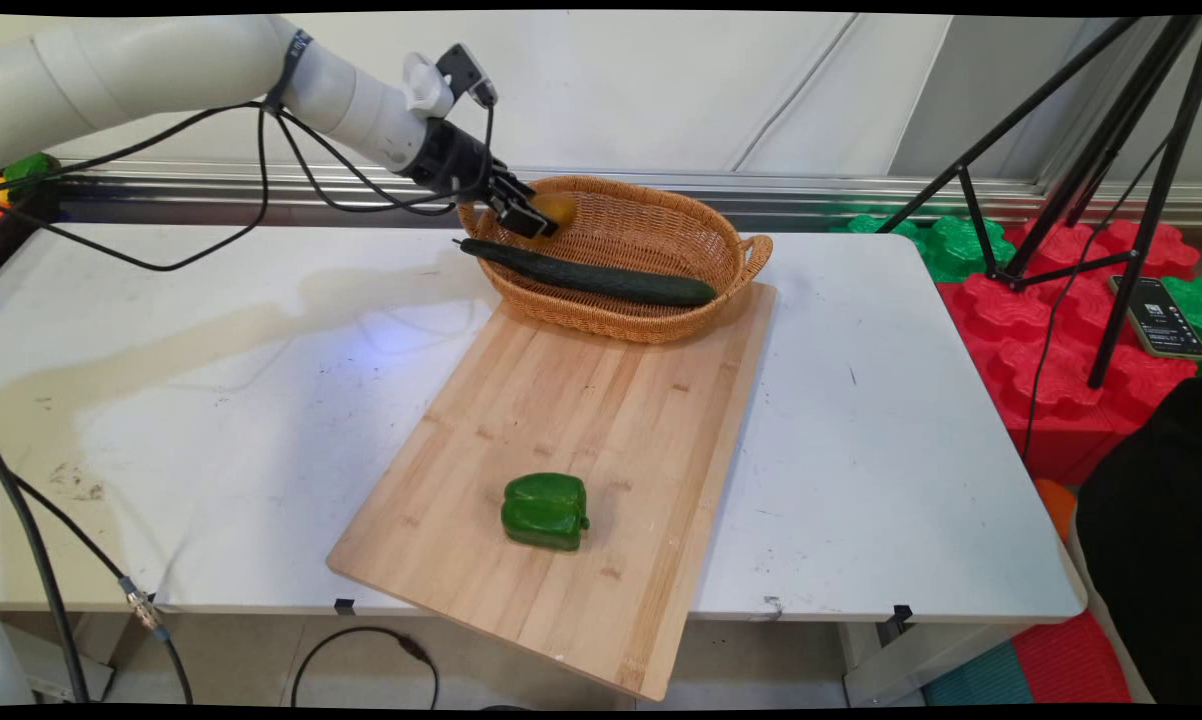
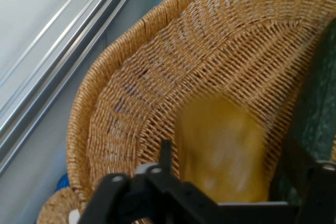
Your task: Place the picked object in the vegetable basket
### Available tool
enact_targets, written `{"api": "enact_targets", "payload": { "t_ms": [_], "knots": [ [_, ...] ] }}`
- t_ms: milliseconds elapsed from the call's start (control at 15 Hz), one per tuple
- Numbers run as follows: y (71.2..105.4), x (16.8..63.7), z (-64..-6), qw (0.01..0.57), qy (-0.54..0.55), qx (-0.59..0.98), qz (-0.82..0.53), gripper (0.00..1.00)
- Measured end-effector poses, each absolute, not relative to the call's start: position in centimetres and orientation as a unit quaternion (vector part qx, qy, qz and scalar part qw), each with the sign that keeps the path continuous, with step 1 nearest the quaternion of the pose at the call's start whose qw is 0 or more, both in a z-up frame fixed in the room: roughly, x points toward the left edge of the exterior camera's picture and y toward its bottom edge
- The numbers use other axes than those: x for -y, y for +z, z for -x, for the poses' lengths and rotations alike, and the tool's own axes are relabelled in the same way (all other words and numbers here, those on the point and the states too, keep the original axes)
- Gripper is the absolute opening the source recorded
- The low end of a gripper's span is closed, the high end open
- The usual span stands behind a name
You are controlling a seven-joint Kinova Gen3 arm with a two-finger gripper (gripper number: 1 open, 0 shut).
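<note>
My gripper (image 1: 529,220) reaches into the left end of a wicker basket (image 1: 621,322) that stands on the far end of a wooden cutting board (image 1: 601,400). A yellow, rounded fruit (image 1: 557,208) lies right at its tips, against the basket's inner wall. In the hand view the gripper (image 2: 231,153) is open. The blurred yellow fruit (image 2: 220,150) sits between the fingers, with a gap on the right side, over the basket's weave (image 2: 157,77). A long dark cucumber (image 1: 591,278) lies across the basket, its tip poking over the left rim; it shows at the right edge (image 2: 317,114).
A green bell pepper (image 1: 545,511) lies on the near part of the board, which overhangs the table's front edge. Right of the table stand a black tripod (image 1: 1111,200), a phone (image 1: 1158,316) and red and green foam blocks (image 1: 1041,340).
</note>
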State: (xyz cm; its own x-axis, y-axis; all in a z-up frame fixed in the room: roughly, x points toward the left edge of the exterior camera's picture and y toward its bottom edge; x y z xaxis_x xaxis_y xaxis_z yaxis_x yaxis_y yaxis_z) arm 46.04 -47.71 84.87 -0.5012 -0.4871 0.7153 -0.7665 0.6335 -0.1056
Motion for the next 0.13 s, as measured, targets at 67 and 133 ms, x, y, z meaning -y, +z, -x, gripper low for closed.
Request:
{"api": "enact_targets", "payload": {
  "t_ms": [67,133],
  "knots": [
    [84.65,48.02,-45.87,0.33,0.211,0.842,-0.372,1.0],
    [84.5,48.26,-45.74,0.329,0.212,0.843,-0.37,1.0]
  ]
}}
